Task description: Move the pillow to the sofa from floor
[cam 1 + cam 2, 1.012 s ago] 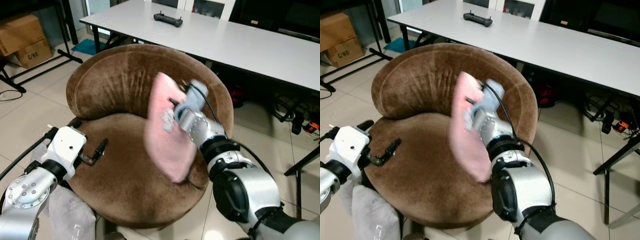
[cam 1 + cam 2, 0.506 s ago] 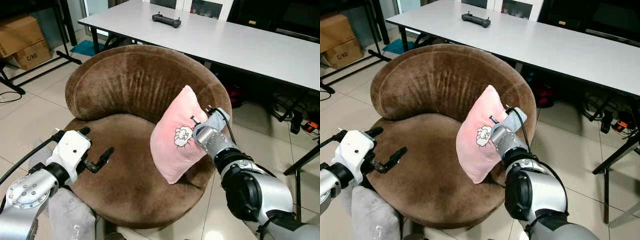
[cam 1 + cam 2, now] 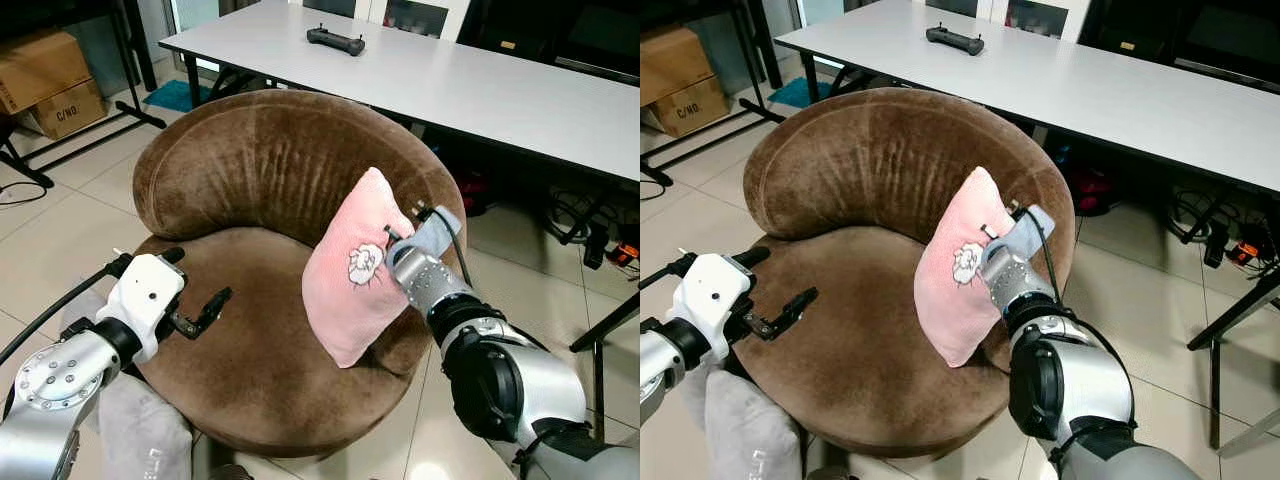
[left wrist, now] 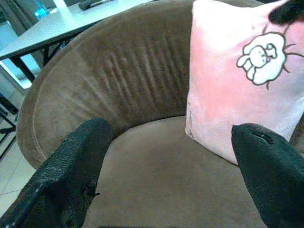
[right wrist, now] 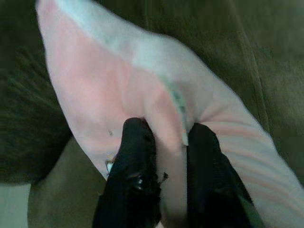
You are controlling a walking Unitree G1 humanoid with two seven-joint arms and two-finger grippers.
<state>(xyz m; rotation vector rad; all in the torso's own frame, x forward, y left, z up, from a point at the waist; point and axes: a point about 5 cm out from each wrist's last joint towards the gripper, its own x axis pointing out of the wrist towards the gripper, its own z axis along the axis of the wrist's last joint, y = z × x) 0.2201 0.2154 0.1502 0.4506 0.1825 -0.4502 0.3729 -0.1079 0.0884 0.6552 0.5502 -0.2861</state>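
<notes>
- Two head views give us the whole scene: a round brown sofa (image 3: 260,250) with a curved backrest, and the pink pillow (image 3: 355,265) standing on the right side of its seat, leaning against the backrest and the right rim.
- In the head views we see the right gripper (image 3: 402,240) at the pillow's right edge, close to the upper corner, but the fingertips are tucked against the fabric there.
- The right wrist view resolves this: its two black fingers (image 5: 135,175) are pinched together on a fold of the pillow's seamed edge, with pink cloth bunched between them.
- The left wrist view shows us the pillow's printed face, a white cartoon sheep (image 4: 262,56), turned toward the seat's centre; the left gripper (image 4: 175,171) has its fingers spread wide apart with nothing between them.
- In the head views we place the left gripper (image 3: 205,310) low over the seat's left front edge, well apart from the pillow.
- The pillow stands on one corner: its long axis runs steeply from the lower corner on the seat up to the top corner against the backrest, tilted slightly to the right.
- Beyond the sofa we see a long white table (image 3: 480,85) carrying a black controller (image 3: 335,39); cardboard boxes (image 3: 45,80) sit at far left, and a grey cushion (image 3: 140,430) lies on the floor beside the left arm.
</notes>
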